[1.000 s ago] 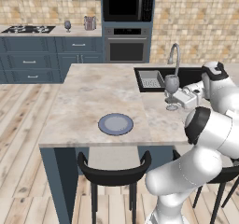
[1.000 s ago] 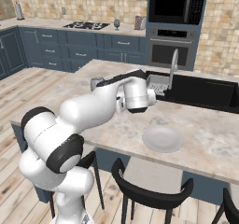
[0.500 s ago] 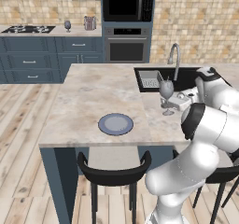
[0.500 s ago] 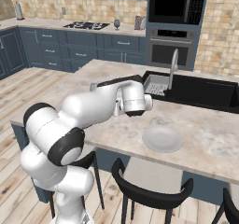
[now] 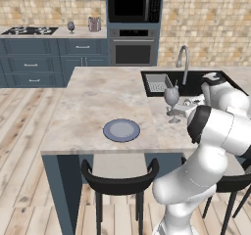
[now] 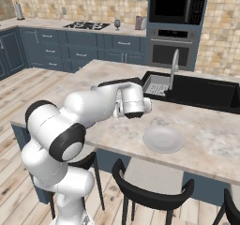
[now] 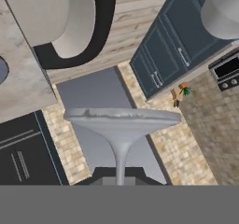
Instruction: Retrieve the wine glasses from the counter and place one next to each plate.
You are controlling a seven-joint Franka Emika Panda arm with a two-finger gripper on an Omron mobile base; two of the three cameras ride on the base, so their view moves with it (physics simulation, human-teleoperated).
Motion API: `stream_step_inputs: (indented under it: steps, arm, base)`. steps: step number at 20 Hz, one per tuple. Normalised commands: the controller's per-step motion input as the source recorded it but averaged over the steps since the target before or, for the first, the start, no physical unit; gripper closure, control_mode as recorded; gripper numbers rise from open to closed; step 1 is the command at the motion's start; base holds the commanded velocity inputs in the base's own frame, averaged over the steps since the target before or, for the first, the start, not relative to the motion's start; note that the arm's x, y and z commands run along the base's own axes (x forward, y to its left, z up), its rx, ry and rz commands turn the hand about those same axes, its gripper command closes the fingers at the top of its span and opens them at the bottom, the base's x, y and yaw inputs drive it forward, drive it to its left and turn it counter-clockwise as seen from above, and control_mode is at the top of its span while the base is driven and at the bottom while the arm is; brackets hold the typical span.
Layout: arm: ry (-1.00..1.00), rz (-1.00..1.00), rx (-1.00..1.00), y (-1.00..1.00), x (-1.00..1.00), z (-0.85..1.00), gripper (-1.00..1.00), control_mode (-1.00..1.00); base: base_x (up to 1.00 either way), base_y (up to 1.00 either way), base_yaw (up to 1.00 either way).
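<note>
My gripper [image 5: 176, 110] is shut on the stem of the dark grey goblet [image 5: 171, 96], which stands upright over the island top just in front of the black sink [image 5: 196, 84]. In the hand view the goblet [image 7: 122, 123] rises from between the finger tips. The blue-grey plate [image 5: 121, 129] lies near the island's front edge, left of the goblet. The pale plate [image 6: 162, 139] lies on the island to the right of my arm. A dark grey wine glass [image 5: 71, 27] stands on the far counter [image 5: 59, 33] beside the hob [image 5: 29, 31].
A silver utensil holder [image 5: 94, 23] stands next to the wine glass on the far counter. The faucet [image 5: 185, 62] arches over the sink just behind the goblet. Black stools [image 5: 120, 173] stand at the island's near side. Oven and microwave [image 5: 135, 6] fill the back wall.
The hand has carried the goblet a little to the left, away from the sink, and slightly lower over the island top. The plates have not moved.
</note>
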Motion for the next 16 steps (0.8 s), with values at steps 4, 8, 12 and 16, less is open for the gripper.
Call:
stream_step_inputs:
  steps: [4, 8, 12, 16]
  arm:
    - [-0.06, 0.0, 0.0, 0.0, 0.0, -0.01, 1.0, -1.0]
    - [-0.12, 0.0, 0.0, 0.02, 0.0, -0.08, 1.0, -1.0]
    - [-0.28, 0.02, 0.0, 0.05, 0.0, -0.09, 1.0, -1.0]
    - [-0.25, 0.02, 0.0, 0.07, 0.0, -0.12, 1.0, -1.0]
  base:
    - [0.0, 0.0, 0.0]
    - [0.0, 0.0, 0.0]
    - [0.0, 0.0, 0.0]
    - [0.0, 0.0, 0.0]
